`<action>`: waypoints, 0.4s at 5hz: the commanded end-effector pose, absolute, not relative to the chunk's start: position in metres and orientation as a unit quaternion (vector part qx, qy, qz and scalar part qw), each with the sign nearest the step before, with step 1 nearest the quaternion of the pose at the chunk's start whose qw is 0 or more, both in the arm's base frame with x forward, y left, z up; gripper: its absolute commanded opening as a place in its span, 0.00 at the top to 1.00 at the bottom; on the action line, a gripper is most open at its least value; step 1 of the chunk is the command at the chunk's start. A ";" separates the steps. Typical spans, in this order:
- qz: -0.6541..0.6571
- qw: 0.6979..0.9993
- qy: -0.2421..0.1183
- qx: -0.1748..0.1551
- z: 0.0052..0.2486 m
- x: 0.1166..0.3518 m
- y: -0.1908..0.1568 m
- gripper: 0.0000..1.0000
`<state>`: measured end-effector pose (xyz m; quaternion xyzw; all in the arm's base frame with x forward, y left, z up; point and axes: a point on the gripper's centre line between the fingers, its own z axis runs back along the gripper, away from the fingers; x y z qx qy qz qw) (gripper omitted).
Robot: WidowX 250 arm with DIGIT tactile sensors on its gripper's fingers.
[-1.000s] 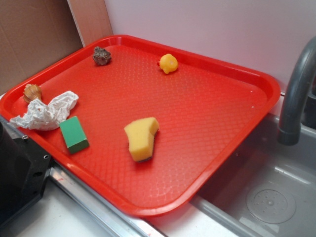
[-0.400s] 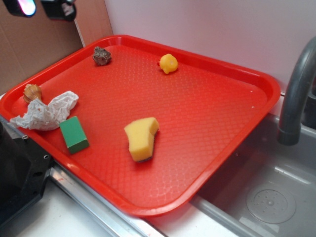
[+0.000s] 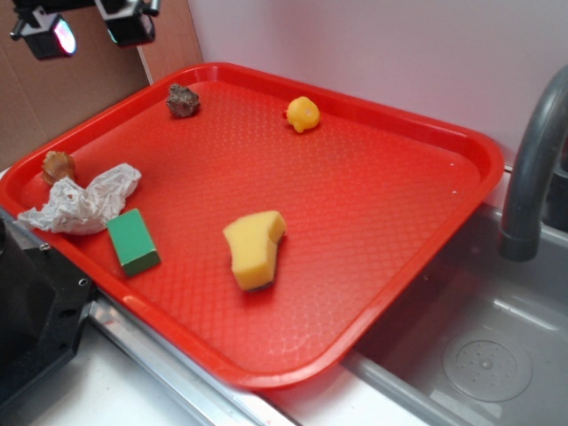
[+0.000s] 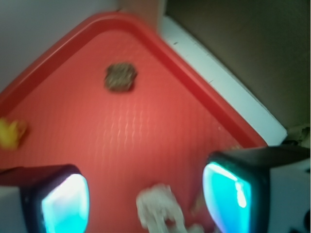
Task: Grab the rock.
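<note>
The rock [image 3: 183, 100] is a small lumpy dark grey-brown stone lying near the far left corner of the red tray [image 3: 373, 222]. In the wrist view the rock [image 4: 120, 77] shows blurred, well ahead of the fingers. My gripper [image 3: 89, 29] hangs at the top left of the exterior view, high above the tray's left edge and left of the rock. It is open, with nothing between its two fingers [image 4: 65, 204]; the midpoint of the gripper [image 4: 146, 199] is over the crumpled tissue.
On the tray lie a yellow duck [image 3: 303, 114], a yellow sponge [image 3: 254, 248], a green block [image 3: 133, 240], a crumpled white tissue [image 3: 82, 202] and a tan seashell [image 3: 58, 166]. A grey faucet [image 3: 532, 169] and sink [image 3: 470, 346] stand at right. Cardboard [image 3: 62, 71] backs the left.
The gripper was out of view a second ago; it has come in at the top left and moved lower and slightly right. Nothing on the tray has moved.
</note>
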<state>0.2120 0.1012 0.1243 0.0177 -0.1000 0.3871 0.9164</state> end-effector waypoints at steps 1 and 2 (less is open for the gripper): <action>0.296 0.950 -0.101 0.009 0.085 0.253 0.113 0.00; 0.297 0.949 -0.100 0.009 0.065 0.235 0.132 0.00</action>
